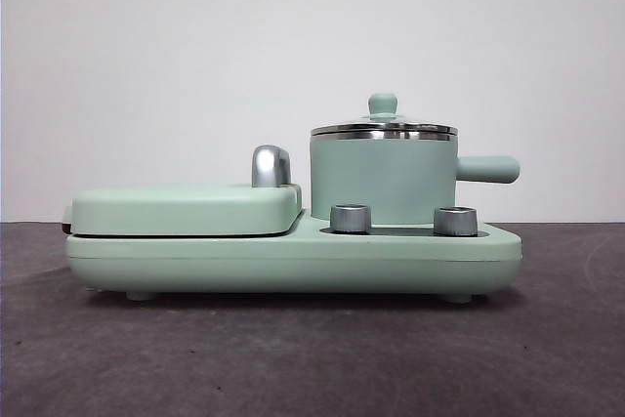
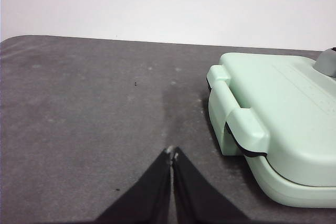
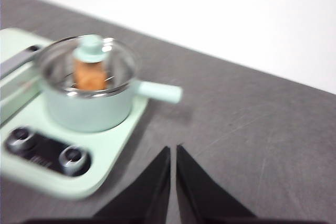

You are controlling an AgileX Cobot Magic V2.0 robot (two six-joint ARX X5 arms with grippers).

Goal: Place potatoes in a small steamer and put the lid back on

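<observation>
Both pincers are hanging empty over the worktop [image 2: 79, 114], the right pincer [image 3: 173, 151] pressed together and the left pincer [image 2: 172, 153] likewise. Ahead of the right pincer, well apart, the small steamer [image 3: 86, 109] is sitting with the lid [image 3: 90, 51] on and the potato [image 3: 89, 77] showing inside through the glass. The task is looking finished; the remaining risk is a careless retreat clipping the side handle [image 3: 160, 92] and jarring the lid loose.

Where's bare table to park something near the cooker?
Free: grey table beyond the mint-green pot's side handle; also beside the flat green griddle, around the left end effector. Crowded: the cooker base by its steel dials.
</observation>
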